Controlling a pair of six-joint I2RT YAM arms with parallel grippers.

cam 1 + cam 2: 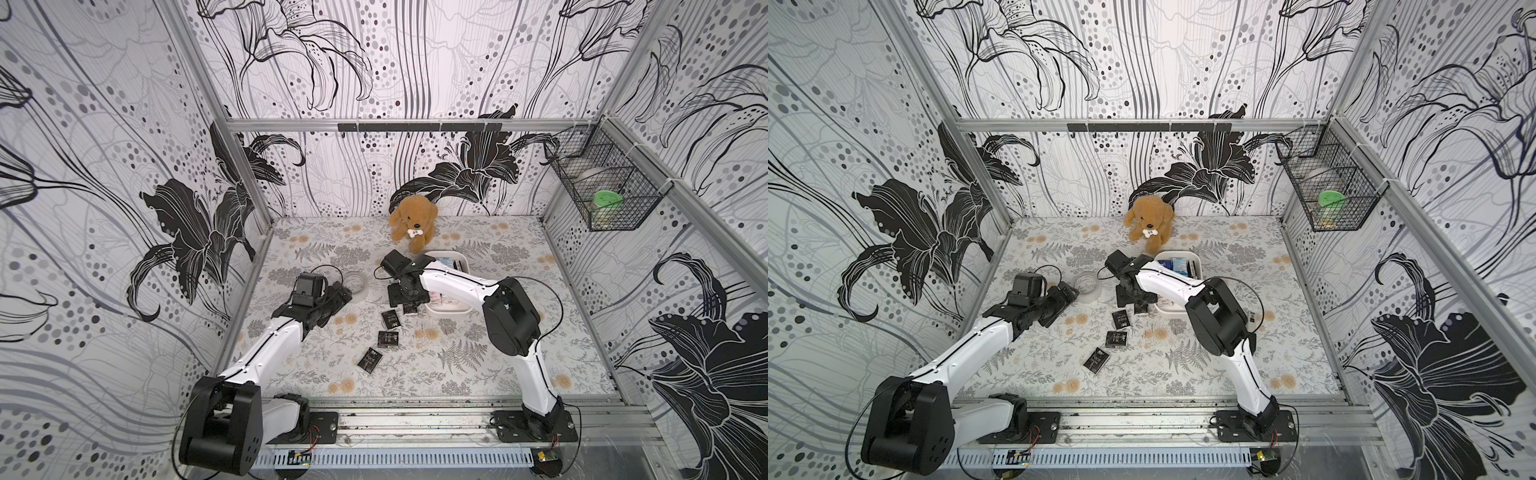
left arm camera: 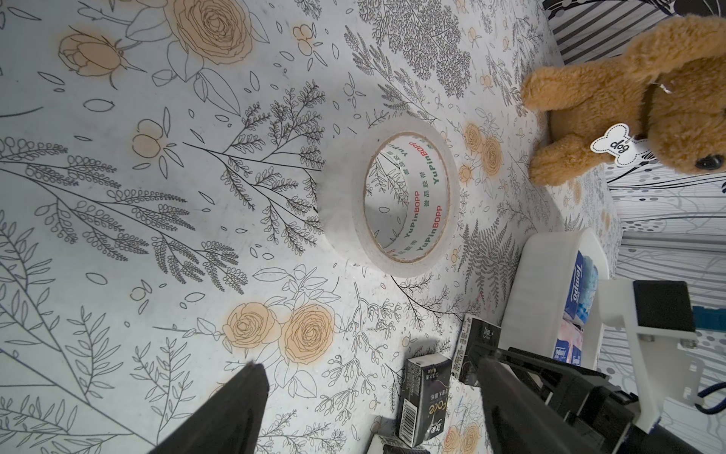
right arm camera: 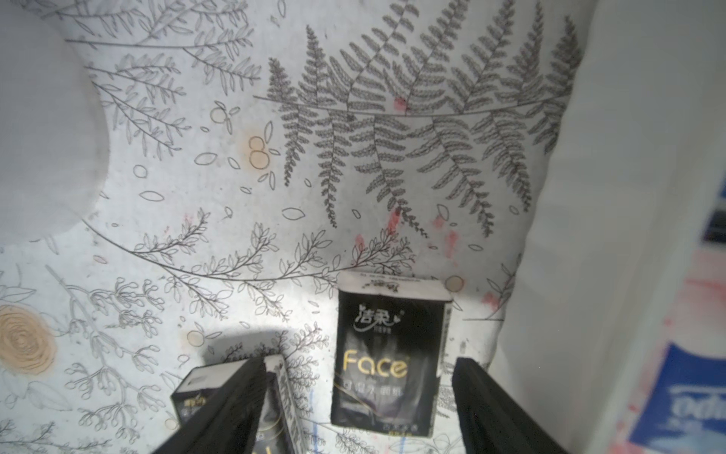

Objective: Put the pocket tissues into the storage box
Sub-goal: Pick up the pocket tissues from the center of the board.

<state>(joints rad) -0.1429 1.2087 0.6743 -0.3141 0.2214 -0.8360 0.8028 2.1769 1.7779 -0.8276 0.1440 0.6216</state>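
Observation:
Several black pocket tissues lie loose mid-table: one [image 1: 390,319], a second [image 1: 388,337] and a third [image 1: 370,359] nearer the front. Another black packet [image 3: 389,365] lies flat by the storage box [image 1: 451,253], a white tub holding light blue [image 1: 446,262] and pink [image 1: 434,297] packets. My right gripper [image 3: 359,361] hangs low over that packet, open, a finger on each side with gaps. Another packet [image 3: 196,389] sits just outside one finger. My left gripper [image 2: 369,365] is open and holds nothing, near the tape roll. In a top view, both arms show [image 1: 1140,308].
A clear tape roll [image 1: 356,282] lies left of the box, close to my left gripper [image 1: 343,293]. A brown plush dog [image 1: 413,224] sits behind the box at the back wall. A black wire basket [image 1: 602,187] hangs on the right wall.

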